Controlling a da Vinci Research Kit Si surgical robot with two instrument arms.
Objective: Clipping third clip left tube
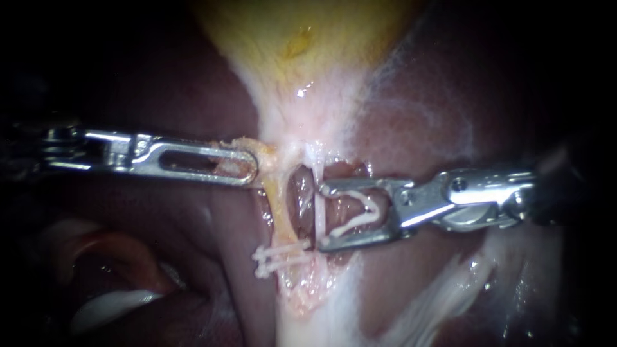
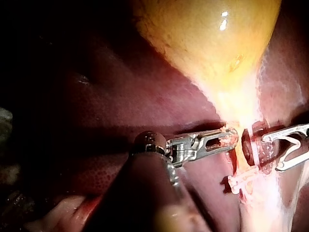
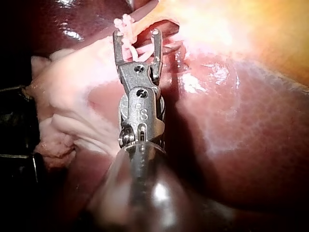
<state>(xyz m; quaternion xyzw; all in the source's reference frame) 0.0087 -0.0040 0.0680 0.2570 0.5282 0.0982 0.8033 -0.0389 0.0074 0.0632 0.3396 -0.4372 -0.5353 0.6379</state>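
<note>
Our right instrument (image 1: 319, 216) holds a white clip (image 1: 352, 215) spread wide between its jaws, with the tips just right of the left tube (image 1: 277, 204) and not yet around it. Our left instrument (image 1: 249, 166) pinches yellowish tissue (image 1: 260, 151) below the gallbladder (image 1: 302, 38). If we closed now, we judge the clip could miss the tube or catch the pale strand (image 1: 317, 193). If we drift nearer, it could foul the two placed clips (image 1: 279, 257).

Gallbladder (image 1: 302, 38) above, liver (image 1: 160, 96) on both sides. Left tool (image 1: 252, 168) clamped on neck tissue (image 1: 267, 154). Right tool (image 1: 320, 216) opposite, jaws holding carried clip (image 1: 360, 212). Two clips (image 1: 279, 257) across left tube (image 1: 277, 205), below both tools.
</note>
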